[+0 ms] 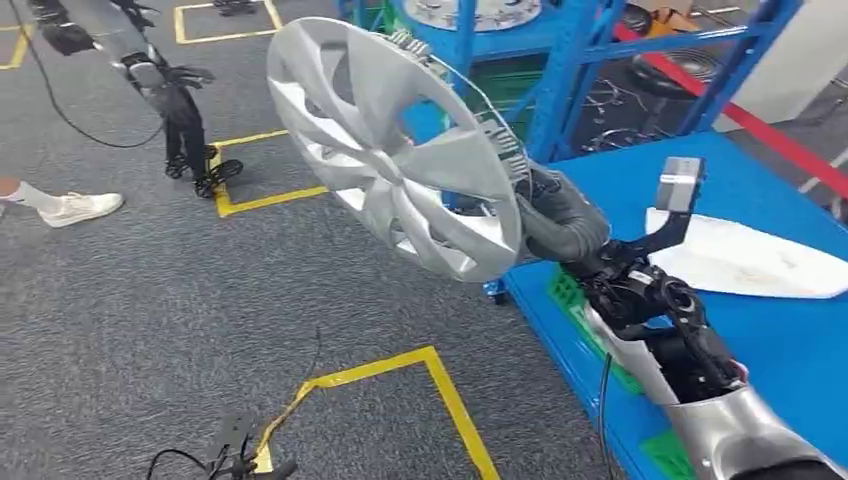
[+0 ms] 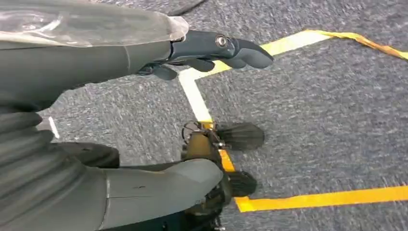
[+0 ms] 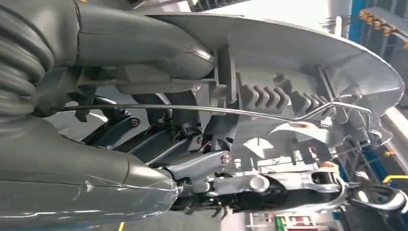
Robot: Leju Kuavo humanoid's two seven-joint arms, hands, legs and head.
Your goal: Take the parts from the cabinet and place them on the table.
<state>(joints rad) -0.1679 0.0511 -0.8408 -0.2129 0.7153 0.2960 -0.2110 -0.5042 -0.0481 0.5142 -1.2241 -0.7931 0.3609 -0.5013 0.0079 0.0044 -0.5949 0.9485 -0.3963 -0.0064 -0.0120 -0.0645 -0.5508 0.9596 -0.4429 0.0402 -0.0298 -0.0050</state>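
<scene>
Grey carpet floor (image 1: 150,300) with yellow tape squares (image 1: 400,365); blue rack (image 1: 560,60) at the back, blue table (image 1: 780,330) on the right side of the head view. A white part (image 1: 740,260) lies flat on the table. A second silver disc (image 1: 475,12) sits on a rack shelf, mostly cut off by the frame edge.

Right hand (image 1: 555,215) grips a silver hubcap (image 1: 390,150) at its rim, holding it in the air, tilted, face toward the camera. Hubcap hangs over the floor just off the table's near-left edge, in front of the rack, touching neither. In the right wrist view the fingers (image 3: 159,113) sit behind the hubcap's back side (image 3: 308,72), against its clips and wire ring (image 3: 269,113).

Left hand (image 2: 211,50) hangs over the floor, holds nothing, fingers slightly curled and apart. Yellow tape corner (image 2: 197,98) beneath it.

A person's white shoe (image 1: 80,207) at the left edge. Another robot near a tape square, black cable (image 1: 70,115) trailing on the carpet.
</scene>
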